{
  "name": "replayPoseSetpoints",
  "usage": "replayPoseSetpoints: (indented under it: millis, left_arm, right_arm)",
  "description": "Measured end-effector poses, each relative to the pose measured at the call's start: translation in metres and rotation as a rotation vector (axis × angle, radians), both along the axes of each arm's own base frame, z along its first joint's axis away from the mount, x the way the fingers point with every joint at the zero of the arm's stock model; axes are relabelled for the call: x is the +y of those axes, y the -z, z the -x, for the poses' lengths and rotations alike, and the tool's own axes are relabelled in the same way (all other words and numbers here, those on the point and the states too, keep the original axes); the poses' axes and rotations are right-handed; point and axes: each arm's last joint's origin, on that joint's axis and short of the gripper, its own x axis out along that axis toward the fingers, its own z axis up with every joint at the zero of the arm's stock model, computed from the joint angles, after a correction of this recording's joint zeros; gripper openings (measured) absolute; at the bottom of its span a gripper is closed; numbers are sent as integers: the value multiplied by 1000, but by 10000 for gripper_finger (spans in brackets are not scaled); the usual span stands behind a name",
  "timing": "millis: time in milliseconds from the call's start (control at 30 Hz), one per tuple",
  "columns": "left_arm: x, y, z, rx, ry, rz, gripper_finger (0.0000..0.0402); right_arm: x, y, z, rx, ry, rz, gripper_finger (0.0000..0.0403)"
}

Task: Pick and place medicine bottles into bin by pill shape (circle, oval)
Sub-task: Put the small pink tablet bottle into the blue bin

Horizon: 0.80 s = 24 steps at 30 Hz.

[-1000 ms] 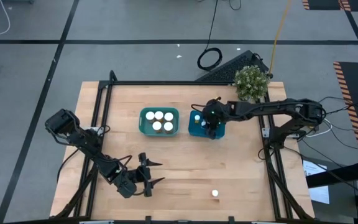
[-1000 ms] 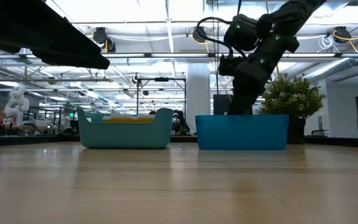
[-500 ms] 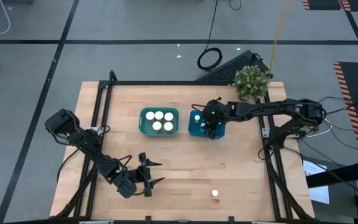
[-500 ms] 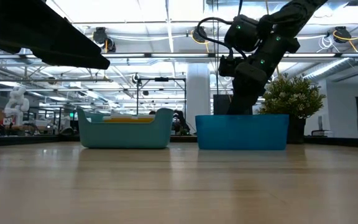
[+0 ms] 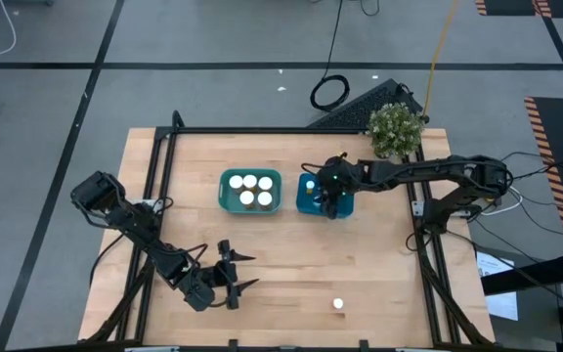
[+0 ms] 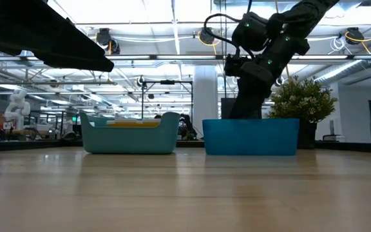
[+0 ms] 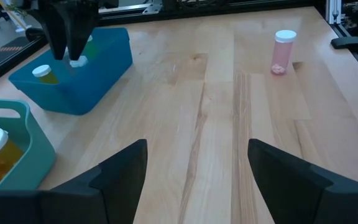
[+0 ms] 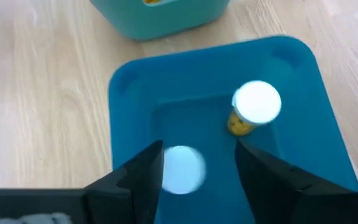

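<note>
Two bins stand side by side at the table's far middle. The teal bin (image 5: 250, 191) holds several white-capped medicine bottles. The blue bin (image 5: 311, 203) holds two: one with yellow contents (image 8: 255, 106) and one (image 8: 183, 169) standing right below my right gripper (image 8: 197, 180). That gripper is open over the blue bin, with its fingers on either side of the cap and apart from it. One more bottle (image 5: 338, 304), with pink contents (image 7: 283, 53), stands alone near the front edge. My left gripper (image 5: 244, 271) waits open at the front left.
A potted plant (image 5: 396, 130) stands at the table's far right corner, behind the blue bin. A black frame (image 5: 262, 130) runs round the table's edges. Bare wood lies between my left gripper and the lone bottle.
My right gripper has opened wider over the blue bin. The left arm has kept still.
</note>
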Motion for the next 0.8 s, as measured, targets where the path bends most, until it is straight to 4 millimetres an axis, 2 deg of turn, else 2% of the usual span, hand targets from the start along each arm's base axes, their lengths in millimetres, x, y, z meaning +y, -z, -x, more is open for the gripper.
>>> replayPoseSetpoints:
  millis: [333,567,800]
  left_arm:
    - [0,0,0,0,0,0,278]
    - [0,0,0,-2,0,2,278]
    - [0,0,0,-3,1,5,278]
  right_arm:
    - [9,-5,-1,-19,-24,3,212]
    - [24,-37,10,-127,-17,61,212]
    - [60,-66,32,-180,-17,69,212]
